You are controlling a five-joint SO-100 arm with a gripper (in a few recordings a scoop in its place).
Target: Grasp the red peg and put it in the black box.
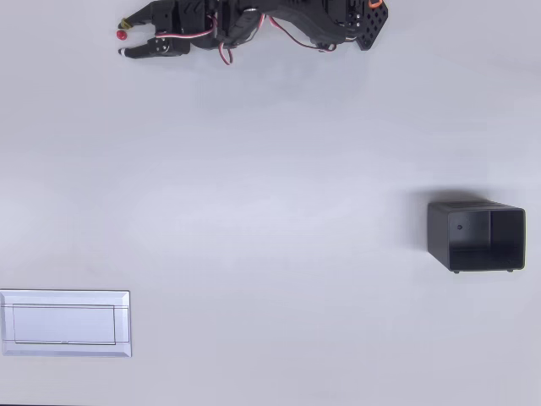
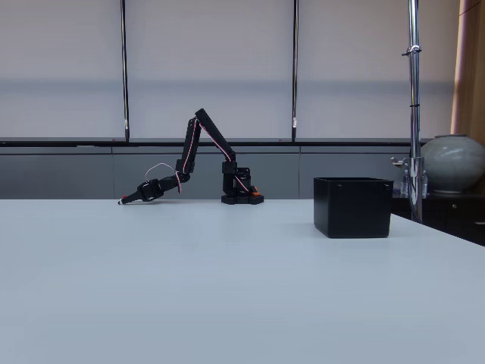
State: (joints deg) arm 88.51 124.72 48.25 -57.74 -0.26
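Red peg point(image 1: 122, 35) sits between spread fingers of end effector point(image 1: 124, 38), upper left of overhead view. Close off-centre and you flick it; black box point(image 1: 476, 235) far right.

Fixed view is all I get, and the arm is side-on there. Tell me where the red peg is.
Observer: In the overhead view the red peg sits between the fingers of the gripper, near the picture's top left.
Operator: Give me the jaw state.
Observer: Open. The two fingers stand apart around the peg, which is nearer the upper finger in that picture.
Operator: Report what else lies around.
Observer: A flat white tray lies at the bottom left of the overhead picture, on the opposite side from the black box.
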